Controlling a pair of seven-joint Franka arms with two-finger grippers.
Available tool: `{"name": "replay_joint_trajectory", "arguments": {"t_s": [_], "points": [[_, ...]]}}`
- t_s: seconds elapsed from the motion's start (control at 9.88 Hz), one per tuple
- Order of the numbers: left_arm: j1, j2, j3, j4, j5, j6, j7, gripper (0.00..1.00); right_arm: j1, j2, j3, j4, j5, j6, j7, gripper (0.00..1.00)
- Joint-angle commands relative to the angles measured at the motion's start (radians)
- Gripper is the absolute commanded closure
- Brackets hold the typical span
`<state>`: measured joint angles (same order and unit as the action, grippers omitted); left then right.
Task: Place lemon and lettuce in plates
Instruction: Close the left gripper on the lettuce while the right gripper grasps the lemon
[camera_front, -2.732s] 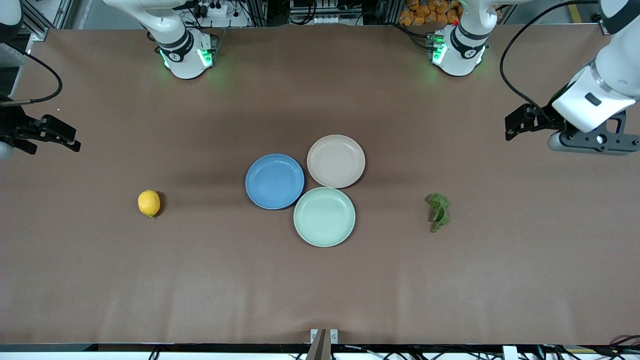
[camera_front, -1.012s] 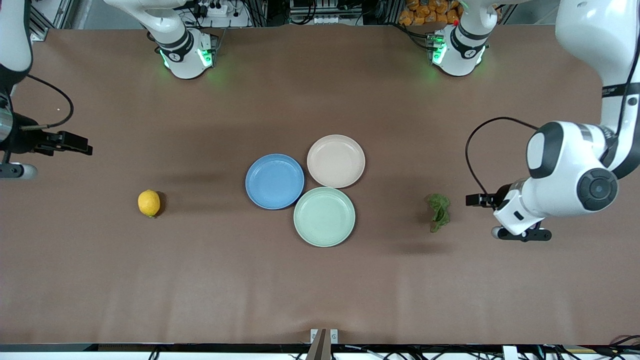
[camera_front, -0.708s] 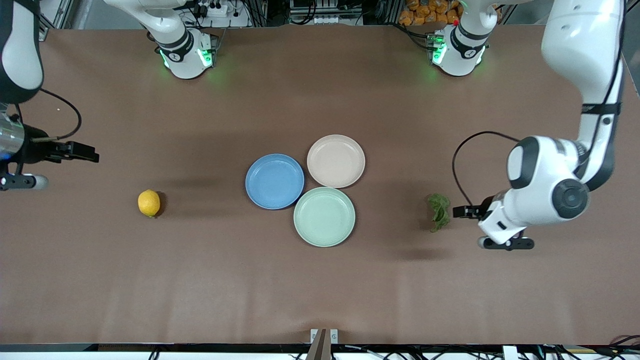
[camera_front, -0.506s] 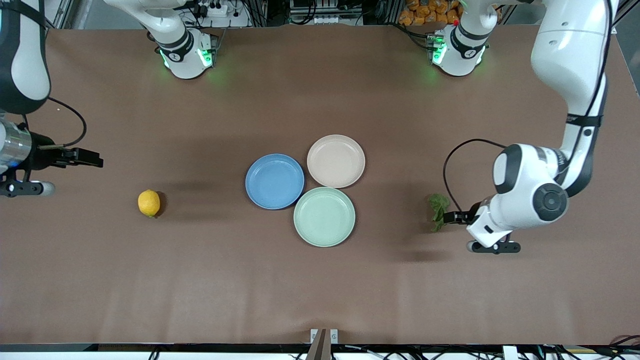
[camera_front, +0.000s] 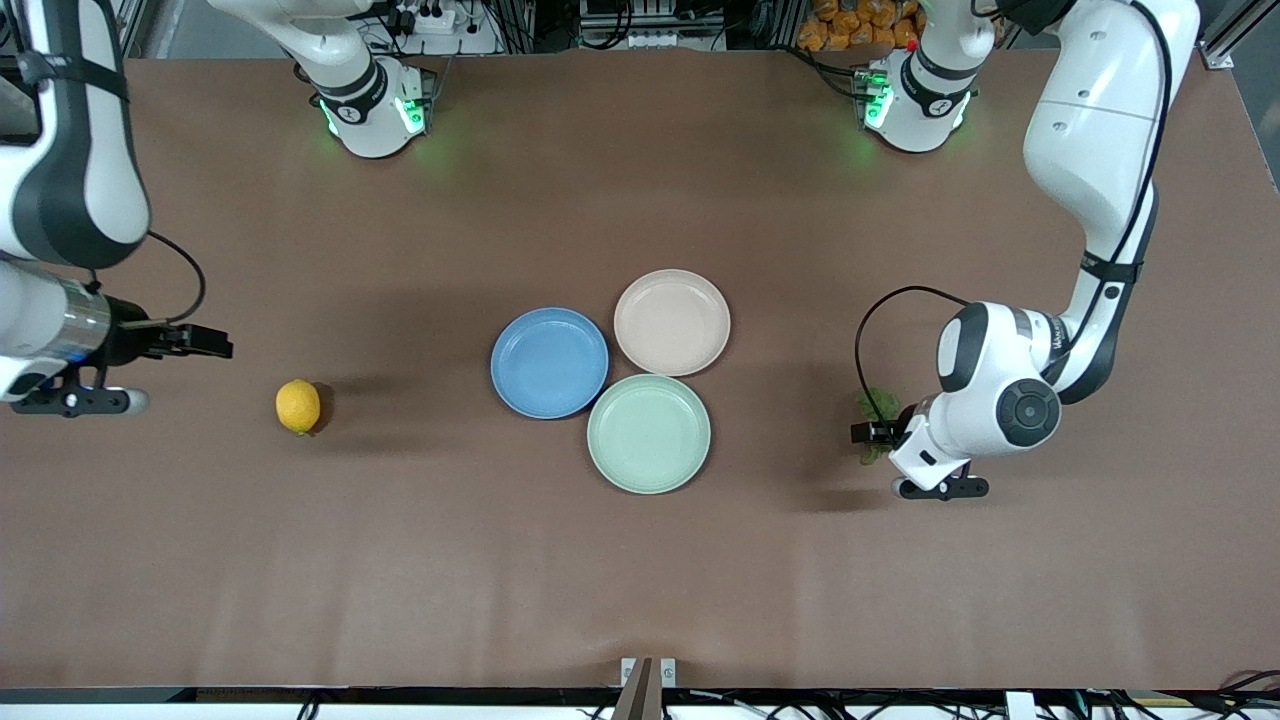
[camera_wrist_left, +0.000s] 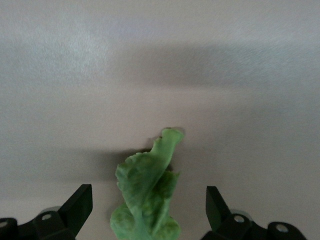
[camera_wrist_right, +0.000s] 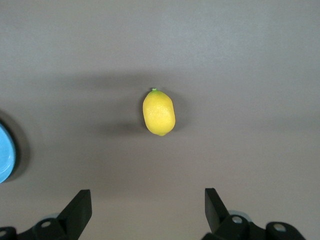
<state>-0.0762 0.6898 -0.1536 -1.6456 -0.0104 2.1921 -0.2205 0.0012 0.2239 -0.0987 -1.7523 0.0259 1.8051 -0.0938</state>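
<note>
The lemon (camera_front: 298, 406) lies on the brown table toward the right arm's end; it also shows in the right wrist view (camera_wrist_right: 159, 112). My right gripper (camera_front: 185, 348) (camera_wrist_right: 147, 210) is open and empty, over bare table beside the lemon, which is not between its fingers. The lettuce (camera_front: 868, 404) lies toward the left arm's end, partly hidden by my left hand. My left gripper (camera_front: 938, 487) (camera_wrist_left: 148, 210) is open, and the lettuce (camera_wrist_left: 147, 195) shows between its spread fingers. The blue plate (camera_front: 549, 362) and the beige-pink plate (camera_front: 672, 322) sit empty mid-table.
A pale mint-green plate (camera_front: 649, 433) touches both plates on the side nearer the front camera and is empty. The blue plate's edge shows in the right wrist view (camera_wrist_right: 4, 152). The arm bases (camera_front: 370, 105) stand along the table's back edge.
The left arm has swung in from the table's end and brought its gripper over the lettuce. The right gripper has moved closer to the lemon. Lemon, lettuce and plates have not moved.
</note>
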Motion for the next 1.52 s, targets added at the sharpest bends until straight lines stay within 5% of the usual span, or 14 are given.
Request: {"name": "replay_joint_trajectory", "arguments": {"t_s": [0.0,0.61,0.71,0.81,1.42], "points": [[0.001,-0.001,0.002,-0.017,0.010,0.011,-0.020,0.00,-0.013,-0.027,0.013,-0.116,0.008,0.128,0.000,0.00],[0.004,0.001,0.000,-0.033,0.012,0.005,-0.019,0.00,-0.015,-0.014,0.019,-0.374,0.009,0.485,0.000,0.00],[0.004,-0.004,0.000,-0.028,0.012,0.005,-0.016,0.25,-0.015,-0.002,0.019,-0.395,0.011,0.525,0.000,0.00],[0.006,-0.007,0.000,-0.026,0.012,0.005,-0.010,0.99,-0.017,0.014,0.020,-0.412,0.012,0.569,0.000,0.00],[0.003,-0.027,0.000,-0.025,0.012,0.003,-0.008,1.00,-0.013,0.136,0.020,-0.418,0.016,0.739,0.000,0.00]]}}
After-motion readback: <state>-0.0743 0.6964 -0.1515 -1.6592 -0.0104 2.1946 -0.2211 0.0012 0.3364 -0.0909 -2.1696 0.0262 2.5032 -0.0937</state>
